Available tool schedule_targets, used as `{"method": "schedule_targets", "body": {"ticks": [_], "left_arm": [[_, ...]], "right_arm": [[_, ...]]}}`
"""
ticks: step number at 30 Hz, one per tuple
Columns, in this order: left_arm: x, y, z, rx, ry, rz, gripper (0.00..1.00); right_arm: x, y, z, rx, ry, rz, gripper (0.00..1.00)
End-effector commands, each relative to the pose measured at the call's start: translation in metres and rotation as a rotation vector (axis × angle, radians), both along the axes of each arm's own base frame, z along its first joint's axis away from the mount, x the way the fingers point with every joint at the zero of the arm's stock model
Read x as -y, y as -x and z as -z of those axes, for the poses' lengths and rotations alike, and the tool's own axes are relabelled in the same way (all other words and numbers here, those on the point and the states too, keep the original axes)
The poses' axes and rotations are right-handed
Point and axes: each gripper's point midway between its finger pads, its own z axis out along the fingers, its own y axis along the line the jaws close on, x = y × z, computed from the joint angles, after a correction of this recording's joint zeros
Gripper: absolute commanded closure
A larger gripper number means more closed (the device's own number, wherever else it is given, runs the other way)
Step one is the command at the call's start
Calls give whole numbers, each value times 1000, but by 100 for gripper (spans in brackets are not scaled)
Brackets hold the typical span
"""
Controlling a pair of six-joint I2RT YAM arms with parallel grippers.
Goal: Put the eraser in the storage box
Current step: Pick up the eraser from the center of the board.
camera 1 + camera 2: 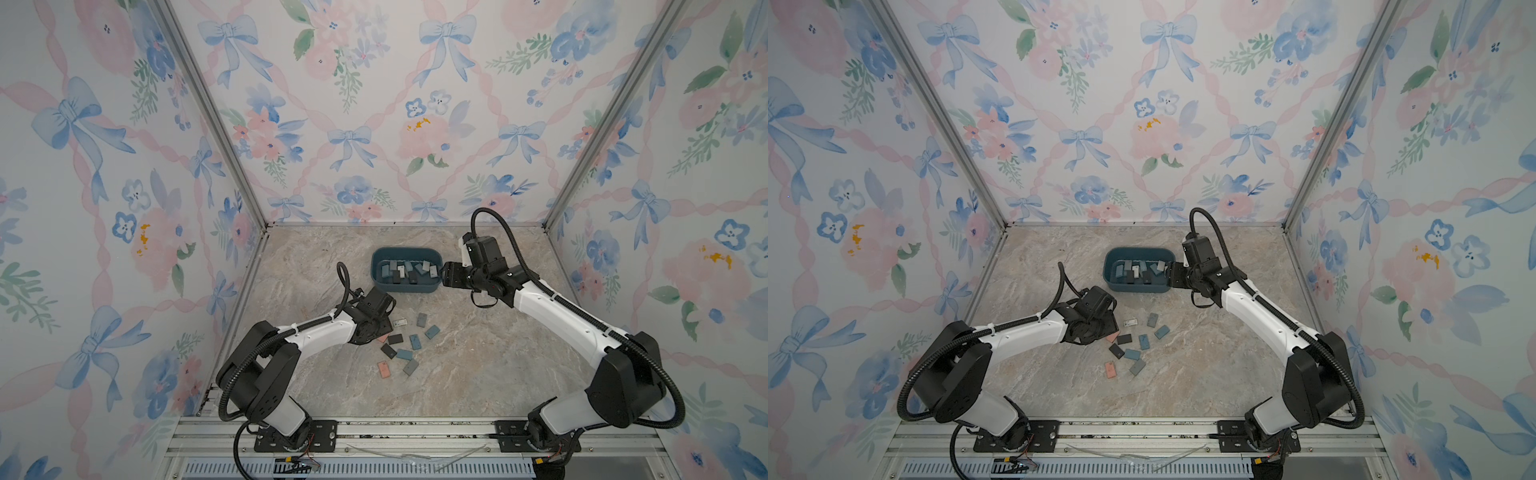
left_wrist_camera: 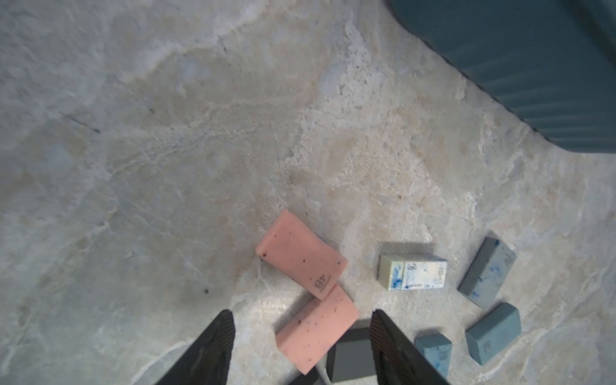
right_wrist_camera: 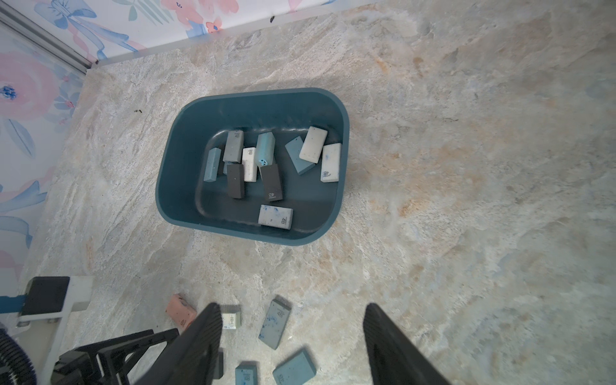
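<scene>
Several loose erasers lie on the marble table in front of the storage box (image 1: 406,287) (image 1: 1133,287), a dark teal tub holding several erasers (image 3: 271,186). My left gripper (image 2: 301,311) is open low over the left end of that cluster. A pink eraser (image 2: 316,333) and a dark grey eraser (image 2: 351,358) lie between its fingers (image 2: 216,346), touching neither. A second pink eraser (image 2: 301,253) lies just beyond. My right gripper (image 3: 291,305) (image 1: 448,275) hangs open and empty beside the box's right end, well above the table.
A white eraser (image 2: 413,271) (image 1: 400,322), blue ones (image 2: 493,333) (image 1: 432,331) and grey ones (image 1: 410,367) are scattered right of the left gripper. Another pink eraser (image 1: 383,369) lies nearer the front. The left arm's wrist (image 1: 370,316) covers part of the cluster.
</scene>
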Motion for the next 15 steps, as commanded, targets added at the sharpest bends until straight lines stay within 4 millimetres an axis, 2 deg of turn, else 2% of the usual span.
{"method": "schedule_targets", "body": {"ticks": [1,9,15], "left_arm": [[-2,-9,0,13,-8,4,33],[7,-16,3,12,24,20,33],[8,-19,13,-8,24,24,33]], "right_arm": [[8,1,-3,8,-11,17,30],[10,0,-2,5,-12,27,30],[12,0,-2,3,-10,30,30]]}}
